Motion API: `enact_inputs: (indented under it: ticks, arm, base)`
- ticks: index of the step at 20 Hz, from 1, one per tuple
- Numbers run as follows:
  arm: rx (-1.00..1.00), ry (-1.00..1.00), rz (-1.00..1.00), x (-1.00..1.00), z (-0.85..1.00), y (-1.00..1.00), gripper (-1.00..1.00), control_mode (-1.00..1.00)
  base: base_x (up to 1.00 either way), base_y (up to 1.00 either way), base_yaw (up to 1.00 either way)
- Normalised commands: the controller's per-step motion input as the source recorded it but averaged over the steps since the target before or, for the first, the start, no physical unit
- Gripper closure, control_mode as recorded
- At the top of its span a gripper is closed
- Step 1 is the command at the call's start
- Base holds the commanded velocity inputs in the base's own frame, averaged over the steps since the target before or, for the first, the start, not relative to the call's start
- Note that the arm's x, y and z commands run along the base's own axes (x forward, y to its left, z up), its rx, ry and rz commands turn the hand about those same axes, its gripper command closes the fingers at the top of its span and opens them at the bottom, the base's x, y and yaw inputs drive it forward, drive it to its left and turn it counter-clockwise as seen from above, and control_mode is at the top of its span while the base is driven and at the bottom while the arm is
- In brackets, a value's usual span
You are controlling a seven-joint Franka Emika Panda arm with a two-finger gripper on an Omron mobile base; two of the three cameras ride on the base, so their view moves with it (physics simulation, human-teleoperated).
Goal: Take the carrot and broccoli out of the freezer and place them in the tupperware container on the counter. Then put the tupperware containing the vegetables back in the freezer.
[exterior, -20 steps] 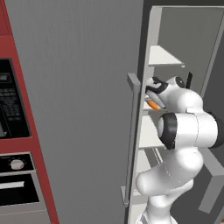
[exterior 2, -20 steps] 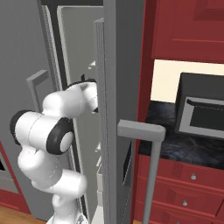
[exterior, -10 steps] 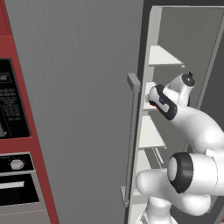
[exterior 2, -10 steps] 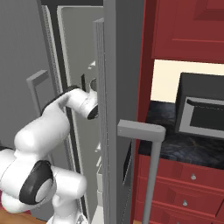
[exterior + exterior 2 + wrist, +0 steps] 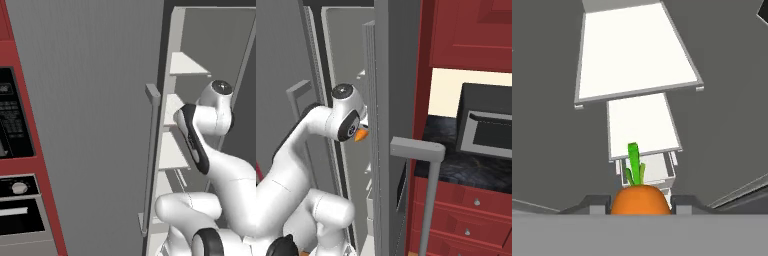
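1. The hand (image 5: 640,204) pinches the carrot (image 5: 640,199) between its fingertips, inside the freezer (image 5: 90,125).
2. White shelves (image 5: 637,52) lie past it.
3. The open door's bar handle (image 5: 426,185) stands between arm and worktop (image 5: 471,167).

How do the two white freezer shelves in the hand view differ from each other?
The upper white shelf is broader than the lower white shelf. The upper shelf has a grey frame, and so does the lower shelf. The upper shelf overhangs the lower one. Both are flat, white and bare.
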Motion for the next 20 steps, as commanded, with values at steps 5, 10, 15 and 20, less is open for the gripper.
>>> enact_inputs:
  ticks: [5,10,15,20]
  arm:
    - [0.03,0.09,-0.08,-1.00,0.02,0.00,1.00,-1.00]
    - [0.03,0.07,-0.03,-0.70,0.00,0.00,1.00,1.00]
    - [0.00,0.00,0.00,0.00,0.00,0.00,1.00,1.00]
    - [0.00,0.00,0.00,0.00,0.00,0.00,1.00,1.00]
  base:
    - [0.00,0.00,0.00]
    - [-0.18,0.00,-0.01]
    - [-1.00,0.12,-0.05]
    - [-1.00,0.09,-0.07]
